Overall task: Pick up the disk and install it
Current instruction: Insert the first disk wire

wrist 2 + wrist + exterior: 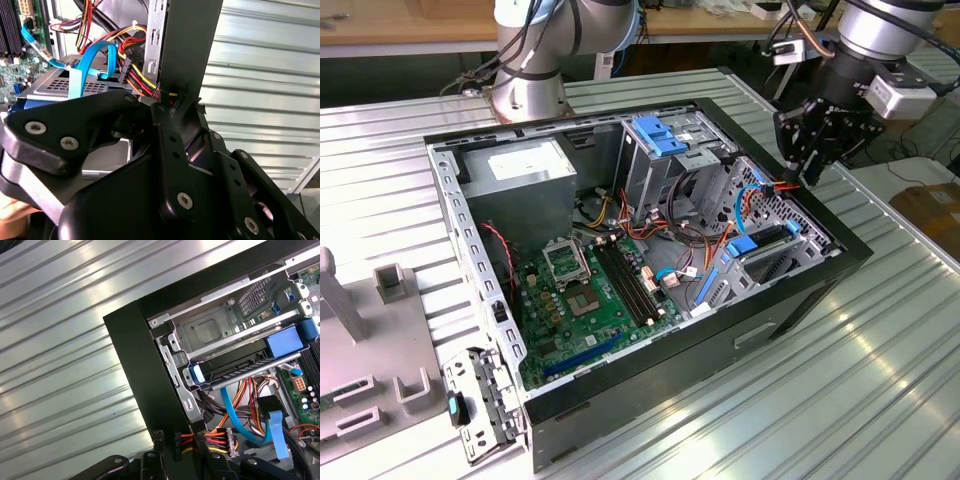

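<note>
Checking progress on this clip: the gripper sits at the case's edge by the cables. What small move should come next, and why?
Probably ease the gripper down slightly toward the wire connector. The disk already lies in its bay, with blue rails at both ends, and the gripper hangs over the cable bundle beside it, where that connector seems to hang unplugged.

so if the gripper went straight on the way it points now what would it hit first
Probably the red, yellow and black cable bundle just inside the case wall. The gripper points right at it, though depth is unclear.
</note>
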`<state>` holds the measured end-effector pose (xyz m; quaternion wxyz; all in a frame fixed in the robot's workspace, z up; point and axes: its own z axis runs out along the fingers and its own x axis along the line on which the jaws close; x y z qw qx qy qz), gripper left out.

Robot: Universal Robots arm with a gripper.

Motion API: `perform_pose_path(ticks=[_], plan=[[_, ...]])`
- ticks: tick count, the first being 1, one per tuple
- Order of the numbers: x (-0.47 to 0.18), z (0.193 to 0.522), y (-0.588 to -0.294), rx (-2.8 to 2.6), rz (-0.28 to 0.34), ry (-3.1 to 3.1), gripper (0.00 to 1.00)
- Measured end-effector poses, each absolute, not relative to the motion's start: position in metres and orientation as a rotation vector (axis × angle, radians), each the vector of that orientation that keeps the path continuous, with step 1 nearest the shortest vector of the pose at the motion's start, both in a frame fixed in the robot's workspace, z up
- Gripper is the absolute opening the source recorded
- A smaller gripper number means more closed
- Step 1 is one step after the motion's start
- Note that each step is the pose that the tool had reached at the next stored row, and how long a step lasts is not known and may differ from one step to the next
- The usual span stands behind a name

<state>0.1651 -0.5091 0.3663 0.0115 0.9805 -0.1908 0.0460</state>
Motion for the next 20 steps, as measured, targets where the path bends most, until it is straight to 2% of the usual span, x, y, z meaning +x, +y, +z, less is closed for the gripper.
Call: perform_pose_path(ticks=[8,9,10,20], plan=[[0.164,0.363,-0.509,3.058,0.146,-0.592,0.35],[0.164,0.364,-0.509,3.057,0.146,-0.592,0.22],[0.164,0.367,-0.509,3.056,0.146,-0.592,0.17],[0.164,0.375,-0.509,3.014,0.145,-0.720,0.17]])
